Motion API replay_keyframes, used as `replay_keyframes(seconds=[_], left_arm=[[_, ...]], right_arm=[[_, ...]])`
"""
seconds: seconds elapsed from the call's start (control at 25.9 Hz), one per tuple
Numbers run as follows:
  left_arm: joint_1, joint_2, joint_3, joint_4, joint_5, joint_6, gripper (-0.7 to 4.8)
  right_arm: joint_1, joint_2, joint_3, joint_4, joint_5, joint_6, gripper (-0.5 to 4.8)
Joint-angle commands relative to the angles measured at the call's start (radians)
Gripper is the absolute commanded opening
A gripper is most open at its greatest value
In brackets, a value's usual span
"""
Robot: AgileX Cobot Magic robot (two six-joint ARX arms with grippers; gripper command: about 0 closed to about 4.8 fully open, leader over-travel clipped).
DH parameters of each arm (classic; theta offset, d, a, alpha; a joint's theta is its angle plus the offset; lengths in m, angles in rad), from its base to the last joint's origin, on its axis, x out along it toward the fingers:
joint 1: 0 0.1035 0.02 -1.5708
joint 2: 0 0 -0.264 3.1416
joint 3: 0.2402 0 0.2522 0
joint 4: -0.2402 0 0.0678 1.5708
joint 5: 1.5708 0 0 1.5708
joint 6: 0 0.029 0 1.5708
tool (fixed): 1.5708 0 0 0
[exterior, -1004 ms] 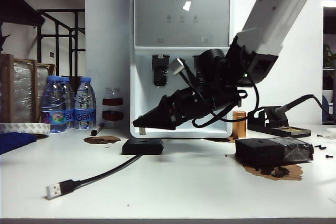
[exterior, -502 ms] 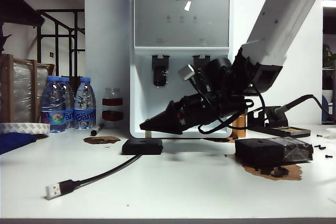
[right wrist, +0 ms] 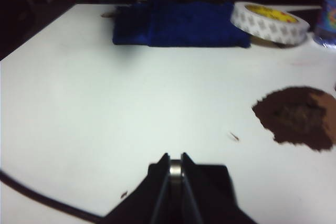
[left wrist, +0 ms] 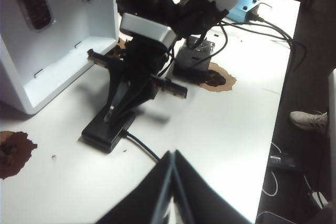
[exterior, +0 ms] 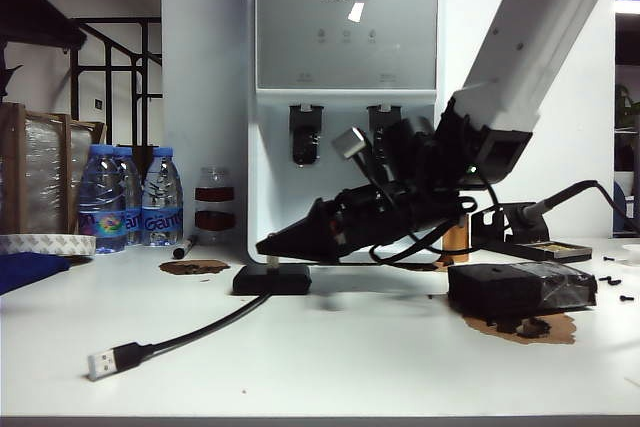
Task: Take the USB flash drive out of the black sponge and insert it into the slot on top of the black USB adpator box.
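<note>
**Drive held over the box**

In the exterior view the right gripper slants down from the upper right, its tip just above the box at lower centre, left of the sponge. A thin pale stick, probably the drive, bridges tip and box top. The right wrist view shows the fingers pressed together on the silvery drive, with the box dark beneath; whether the drive has entered the slot is unclear. In the left wrist view the left gripper sits at the bottom edge, its fingers closed with nothing between them, well apart from the box. The cable trails to the lower left, ending in a plug
</note>
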Motion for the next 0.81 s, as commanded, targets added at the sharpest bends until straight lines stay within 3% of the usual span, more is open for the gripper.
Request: replay_keyframes(seconds=[0.04, 0.42, 0.54, 0.62, 0.81], left_arm=[[-0.001, -0.001, 0.000, 0.008, 0.025, 0.006, -0.04], [-0.025, -0.001, 0.000, 0.008, 0.025, 0.006, -0.04], [-0.025, -0.001, 0.000, 0.008, 0.025, 0.006, -0.04], [-0.025, 0.000, 0.000, 0.008, 0.025, 0.006, -0.04], [-0.025, 0.000, 0.000, 0.008, 0.025, 0.006, -0.04]], right_arm=[[0.012, 0.013, 0.000, 0.006, 0.043, -0.018, -0.03], [-0.019, 0.012, 0.004, -0.009, 0.095, -0.054, -0.02], [-0.027, 0.012, 0.004, -0.063, 0.081, -0.087, -0.02], [-0.027, 0.012, 0.003, -0.071, 0.016, -0.088, -0.02], [-0.027, 0.012, 0.004, -0.071, 0.011, -0.094, -0.02]])
